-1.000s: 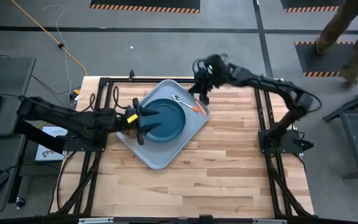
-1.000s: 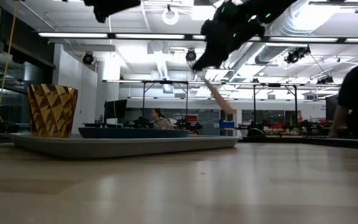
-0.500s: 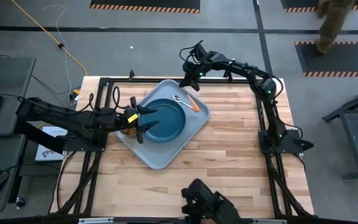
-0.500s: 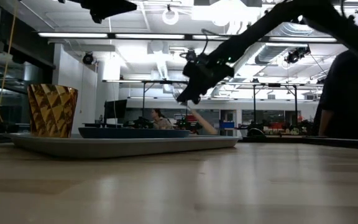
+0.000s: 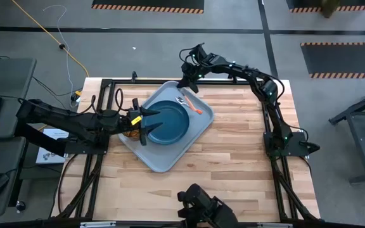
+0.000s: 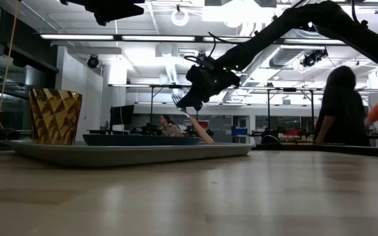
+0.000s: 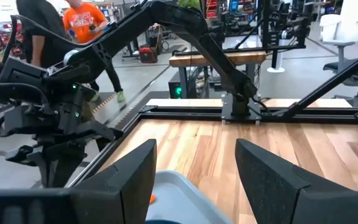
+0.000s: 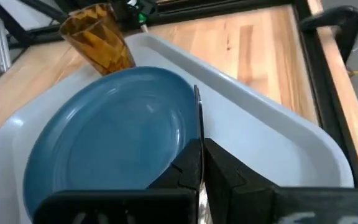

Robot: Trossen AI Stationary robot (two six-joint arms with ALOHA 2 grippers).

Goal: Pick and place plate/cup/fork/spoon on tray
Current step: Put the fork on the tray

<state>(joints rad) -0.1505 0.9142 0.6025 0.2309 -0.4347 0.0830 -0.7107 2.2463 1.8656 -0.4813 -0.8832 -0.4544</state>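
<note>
The grey-blue tray (image 5: pixel 163 161) lies slantwise on the table. The blue plate (image 5: pixel 168 121) lies flat in it, and the amber cup (image 6: pixel 56 117) stands upright at its left end. My right gripper (image 6: pixel 192 99) is over the tray's far right part, shut on the fork (image 6: pixel 199 128). Beside it the high view shows two orange-handled utensils: the held fork and the spoon. My left gripper (image 5: pixel 146 123) is open above the cup and the plate's left rim, touching nothing. My right gripper pinches the fork's silver neck (image 8: pixel 197 134) between its two fingers, just behind the tines (image 6: pixel 176 98). The fingers slant down from the far right. The fork tilts, tines up toward the left and orange handle (image 6: pixel 204 134) down to the tray's rim height; whether it touches, I cannot tell.
Bare wood lies right of and in front of the tray (image 5: pixel 233 158). A black frame (image 5: pixel 268 126) runs along the table's edges. A dark object (image 5: pixel 201 206) shows at the near edge. People (image 6: pixel 340 105) stand in the room behind the table.
My right gripper has gone down and toward the table's left with the fork, from high above the tray's right end to low over its far right part. The fork's handle end has come down to the height of the tray's rim.
</note>
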